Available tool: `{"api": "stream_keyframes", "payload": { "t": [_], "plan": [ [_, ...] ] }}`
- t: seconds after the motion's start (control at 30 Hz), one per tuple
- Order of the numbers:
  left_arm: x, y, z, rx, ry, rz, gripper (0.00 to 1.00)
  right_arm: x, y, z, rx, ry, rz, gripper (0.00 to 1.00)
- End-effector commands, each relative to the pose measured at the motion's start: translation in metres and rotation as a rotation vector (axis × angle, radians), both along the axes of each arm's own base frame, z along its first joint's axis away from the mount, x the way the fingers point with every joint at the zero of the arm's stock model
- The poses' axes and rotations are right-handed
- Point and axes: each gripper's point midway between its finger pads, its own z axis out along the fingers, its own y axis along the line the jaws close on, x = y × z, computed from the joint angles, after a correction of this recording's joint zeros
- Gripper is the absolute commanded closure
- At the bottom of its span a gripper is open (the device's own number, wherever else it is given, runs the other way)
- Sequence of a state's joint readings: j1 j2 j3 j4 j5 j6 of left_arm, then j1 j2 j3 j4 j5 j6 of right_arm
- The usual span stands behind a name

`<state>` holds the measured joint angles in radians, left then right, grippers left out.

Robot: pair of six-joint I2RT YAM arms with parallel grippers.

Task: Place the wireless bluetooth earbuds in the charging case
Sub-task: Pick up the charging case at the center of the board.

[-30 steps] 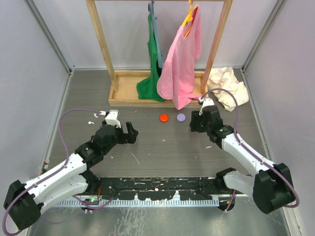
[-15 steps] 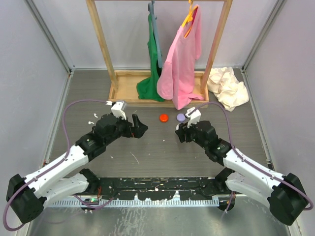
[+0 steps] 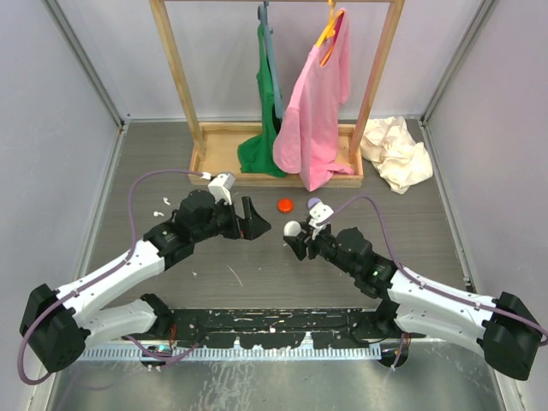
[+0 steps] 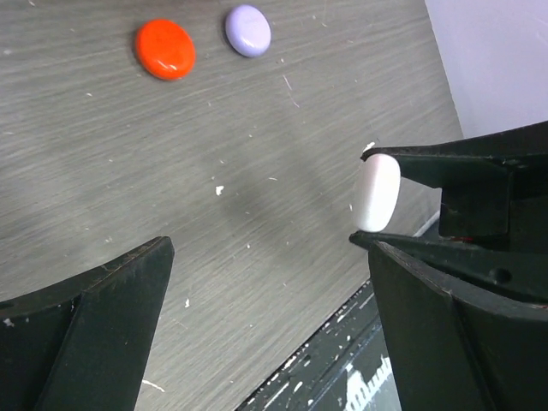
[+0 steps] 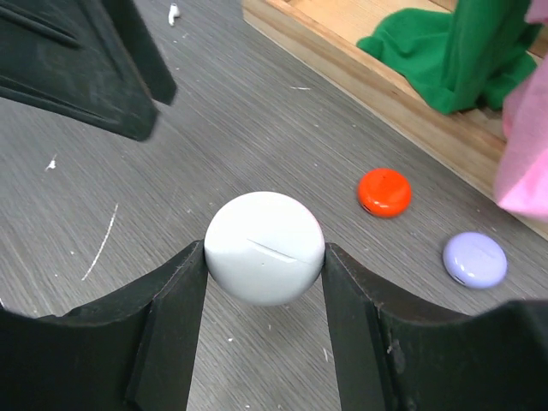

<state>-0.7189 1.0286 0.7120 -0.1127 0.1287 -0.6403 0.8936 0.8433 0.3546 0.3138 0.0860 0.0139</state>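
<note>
The white, round, glossy plastic charging case (image 5: 264,248) is clamped at its widest between the jaws of the right gripper (image 3: 295,234). It is judged light, rigid, slippery; the left gripper (image 4: 270,257) is spread wide, empty.

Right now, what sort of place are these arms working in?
Probably a lab test cell: plain walls on metal frame posts, a scuffed grey tabletop, and a wooden clothes rack holding a pink shirt.
</note>
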Motion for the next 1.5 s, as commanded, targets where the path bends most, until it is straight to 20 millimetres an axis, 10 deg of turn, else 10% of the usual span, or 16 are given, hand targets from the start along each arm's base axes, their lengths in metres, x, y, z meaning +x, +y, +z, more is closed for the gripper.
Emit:
{"api": "stream_keyframes", "payload": {
  "t": [0.0, 1.07, 1.47],
  "plan": [
    [-0.003, -0.025, 0.034, -0.120, -0.003, -0.081, 0.01, 0.002, 0.015, 0.030, 0.061, -0.120, 0.010, 0.47],
    [-0.017, -0.067, 0.018, -0.173, 0.059, -0.275, 0.52, -0.013, 0.053, 0.037, 0.063, -0.172, 0.120, 0.45],
    [-0.024, -0.057, 0.029, -0.127, -0.061, -0.332, 0.81, -0.021, 0.056, 0.044, 0.087, -0.180, 0.168, 0.28]
  ]
}}
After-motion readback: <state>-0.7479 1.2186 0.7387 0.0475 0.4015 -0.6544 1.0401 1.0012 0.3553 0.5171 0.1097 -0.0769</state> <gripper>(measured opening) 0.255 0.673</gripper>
